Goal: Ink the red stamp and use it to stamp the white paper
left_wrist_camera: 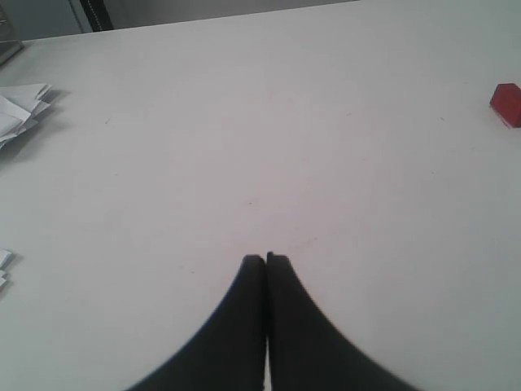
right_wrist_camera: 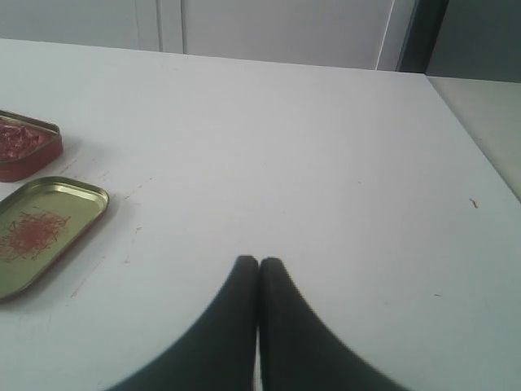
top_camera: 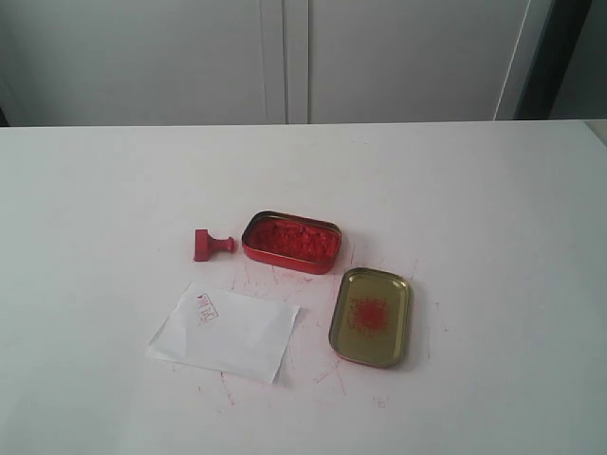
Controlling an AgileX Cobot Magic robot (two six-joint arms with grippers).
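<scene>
We cannot read any words or numbers here. The only sign we see is a little red square print (top_camera: 206,307) on the white paper (top_camera: 232,336) — it sits near the corner of the sheet closest to the red stamp (top_camera: 211,245). Its lines are too small and blurry for us to make out.

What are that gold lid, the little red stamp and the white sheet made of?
Gold lid: likely thin metal, shiny, with a raised rim. Red stamp: probably plastic, even matte red, though unsure. White sheet: paper, matte, lightly creased.
</scene>
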